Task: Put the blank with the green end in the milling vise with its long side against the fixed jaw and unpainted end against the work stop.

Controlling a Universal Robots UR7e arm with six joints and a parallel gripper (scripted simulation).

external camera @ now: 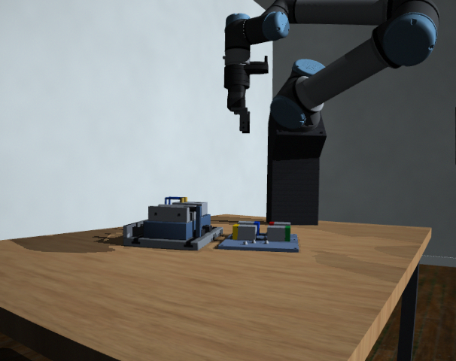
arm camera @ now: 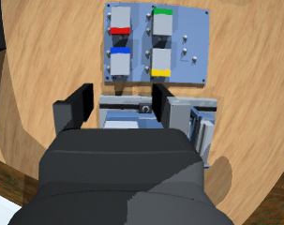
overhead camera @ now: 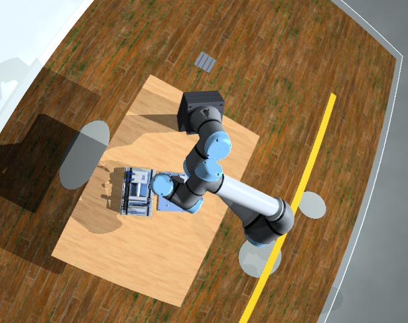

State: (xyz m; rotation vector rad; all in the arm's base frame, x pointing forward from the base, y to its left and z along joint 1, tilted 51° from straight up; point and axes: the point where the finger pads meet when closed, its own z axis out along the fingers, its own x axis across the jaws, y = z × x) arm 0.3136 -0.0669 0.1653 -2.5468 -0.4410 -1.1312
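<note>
The blank with the green end (arm camera: 162,22) lies on the blue plate (arm camera: 156,43) at the middle of its far edge in the wrist view; it also shows in the exterior view (external camera: 278,232). Three more grey blanks share the plate: red end (arm camera: 121,21), blue end (arm camera: 121,62), yellow end (arm camera: 160,62). The milling vise (external camera: 173,226) stands just left of the plate on the table. My gripper (external camera: 244,121) hangs high above the plate and vise, open and empty; its fingers frame the vise's near edge in the wrist view.
The arm's dark pedestal (external camera: 294,174) stands behind the plate. Small pins (arm camera: 186,51) stick up from the plate's right part. The table's right edge (external camera: 399,295) lies beyond the plate. Hoses (external camera: 174,200) rise at the vise's back.
</note>
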